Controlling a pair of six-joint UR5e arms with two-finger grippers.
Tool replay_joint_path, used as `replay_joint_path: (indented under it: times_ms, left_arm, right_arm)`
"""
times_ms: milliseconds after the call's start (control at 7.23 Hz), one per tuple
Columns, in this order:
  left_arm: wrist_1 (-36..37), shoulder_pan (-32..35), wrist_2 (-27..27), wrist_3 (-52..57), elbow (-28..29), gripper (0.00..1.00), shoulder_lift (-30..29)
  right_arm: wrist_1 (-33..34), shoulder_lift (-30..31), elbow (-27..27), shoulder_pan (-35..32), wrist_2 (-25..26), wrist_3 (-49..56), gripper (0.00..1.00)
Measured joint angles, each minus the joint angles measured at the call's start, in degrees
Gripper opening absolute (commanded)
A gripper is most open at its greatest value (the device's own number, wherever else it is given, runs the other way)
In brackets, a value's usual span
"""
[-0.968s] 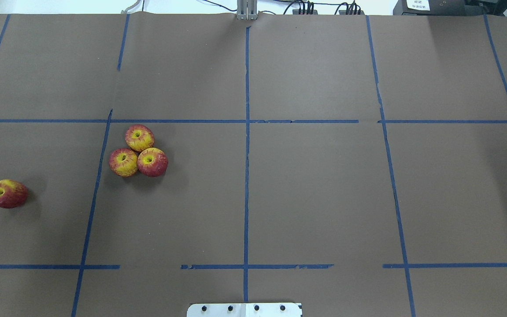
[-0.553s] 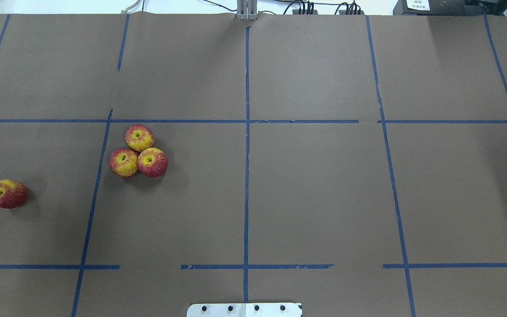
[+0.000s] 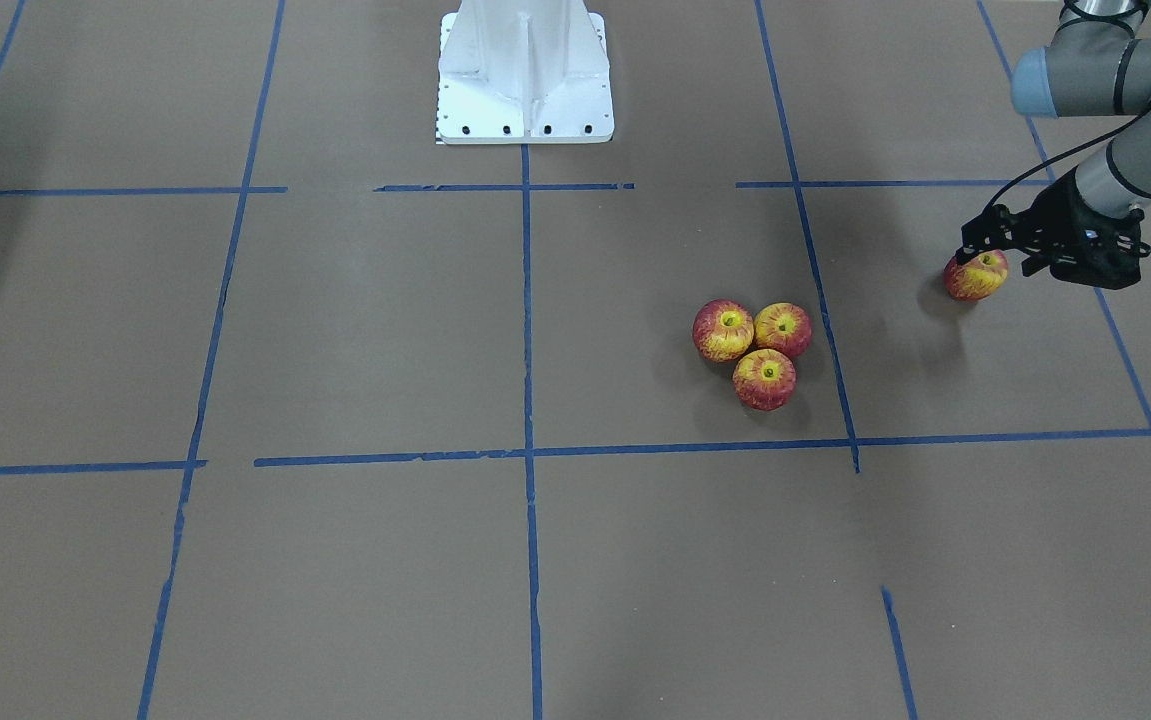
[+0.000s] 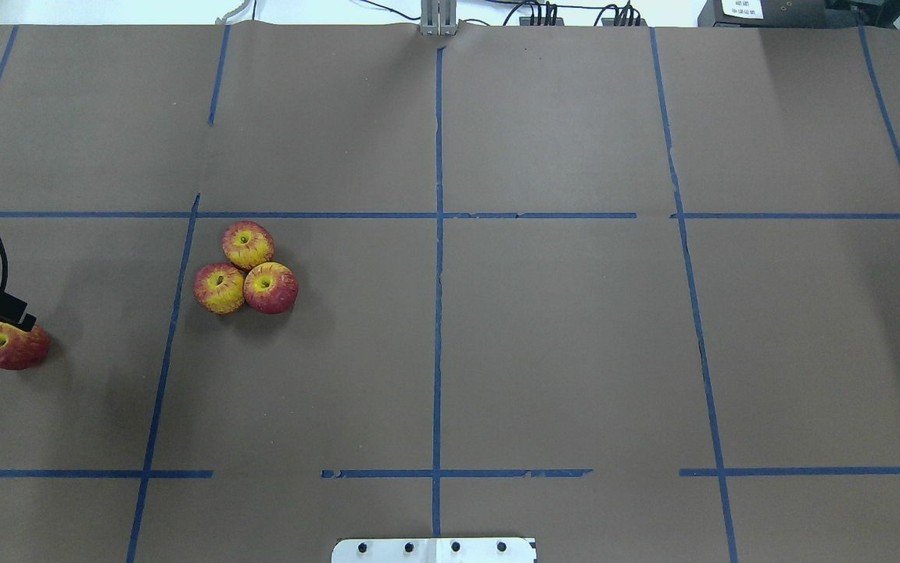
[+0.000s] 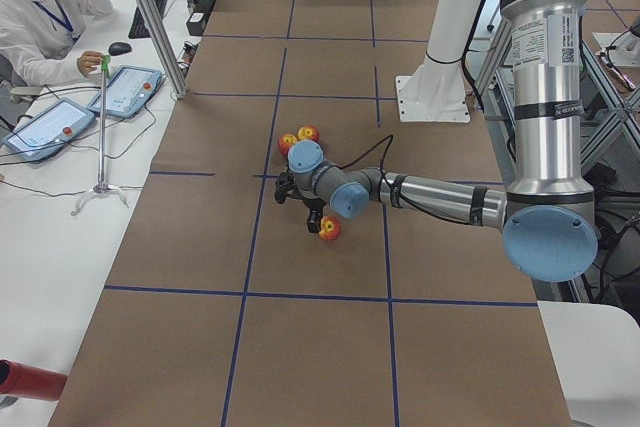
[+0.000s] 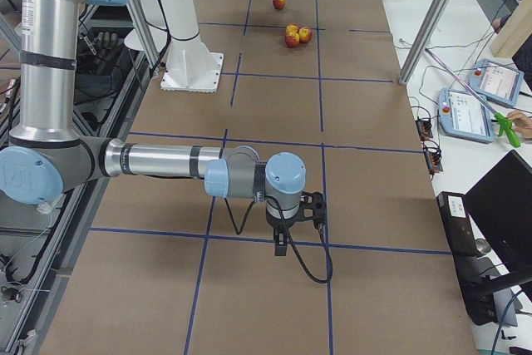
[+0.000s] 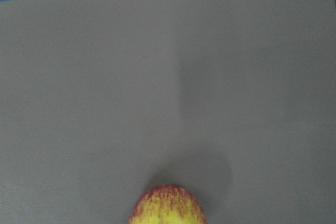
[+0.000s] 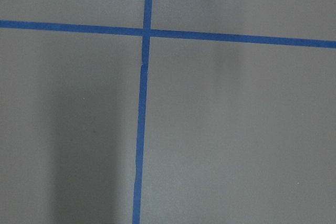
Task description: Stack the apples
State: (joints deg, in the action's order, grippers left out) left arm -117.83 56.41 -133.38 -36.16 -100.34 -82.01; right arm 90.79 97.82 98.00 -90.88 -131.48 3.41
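Three apples (image 4: 246,270) sit touching in a tight cluster on the brown table, also in the front view (image 3: 762,350). A fourth apple (image 4: 14,345) lies alone at the robot's far left (image 3: 976,275). My left gripper (image 3: 995,252) hangs just above this lone apple, its jaws open on either side of the apple's top and holding nothing. The left wrist view shows the apple's top (image 7: 167,205) at its bottom edge. My right gripper (image 6: 287,239) shows only in the exterior right view, low over the table far from the apples; I cannot tell whether it is open or shut.
The white robot base plate (image 3: 525,110) stands at the table's near-middle edge. Blue tape lines (image 4: 438,313) divide the brown table cover. An operator (image 5: 40,7) sits with tablets beyond the table's far side, next to a thin stand (image 5: 103,127).
My left gripper has come into the overhead view from the left edge and now sits over the lone apple. The apples have not moved.
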Motion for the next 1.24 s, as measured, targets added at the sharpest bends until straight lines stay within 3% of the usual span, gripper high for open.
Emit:
replay_joint_path:
  times_ms: [691,830,1106,1245]
  left_arm:
    - [-3.39,-3.63,2.68,-2.59,2.66,0.99,0.87]
    - [-3.46,-3.91,3.42,-2.59,3.42,0.89,0.44]
    - [-3.66,-4.78,3.86,-2.62,4.45,0.02,-0.56]
    - [-3.70,-4.98,3.88,-2.77,4.24,0.00,-0.73]
  right_arm:
    - [0.00,0.00,0.00,0.00,0.00,-0.02,1.00]
    - [0.00,0.00,0.00,0.00,0.00,-0.02,1.00]
    - [0.00,0.00,0.00,0.00,0.00,-0.03,1.00]
    - [0.00,0.00,0.00,0.00,0.00,-0.05,1.00]
